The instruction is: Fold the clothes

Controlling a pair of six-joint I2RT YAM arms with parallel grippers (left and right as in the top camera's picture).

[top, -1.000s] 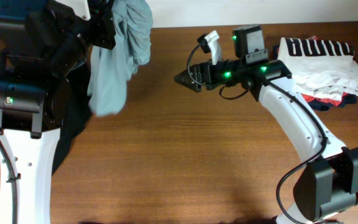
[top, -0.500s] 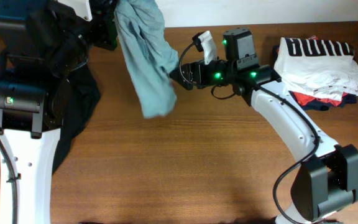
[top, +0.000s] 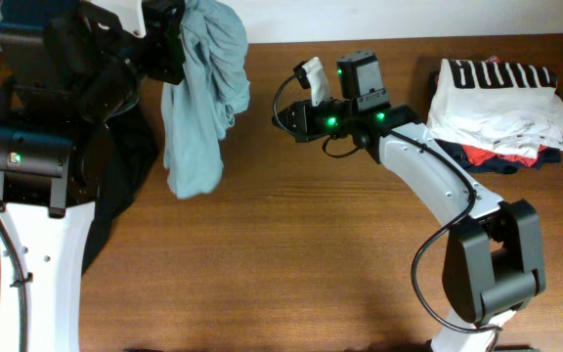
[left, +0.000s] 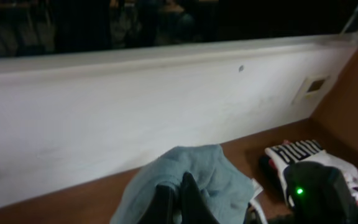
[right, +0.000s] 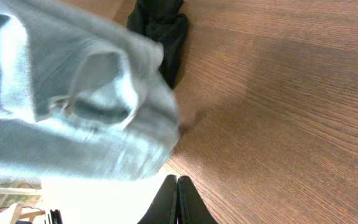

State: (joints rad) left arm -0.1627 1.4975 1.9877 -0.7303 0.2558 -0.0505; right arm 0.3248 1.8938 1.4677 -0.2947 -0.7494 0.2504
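Observation:
The pale grey-teal shirt (top: 201,98) hangs bunched from my left gripper (top: 169,44), raised at the back left of the table. In the left wrist view the left gripper (left: 176,184) is shut on that shirt (left: 210,171). The black top (top: 125,161) lies crumpled on the table beneath the left arm. My right gripper (top: 283,119) hovers just right of the hanging shirt, apart from it. Its wrist view shows the gripper (right: 177,178) shut with nothing between the tips, the shirt (right: 73,106) blurred above it and the black top (right: 160,28) beyond.
A pile of garments sits at the back right: a white shirt with black block letters (top: 501,93) on top, with red and navy cloth (top: 492,158) under it. A white wall (left: 135,106) runs behind the wooden table (top: 311,254).
The hanging shirt swung right toward the right gripper, then back left. The right gripper went from open to shut without catching any cloth. Its arm shifted left.

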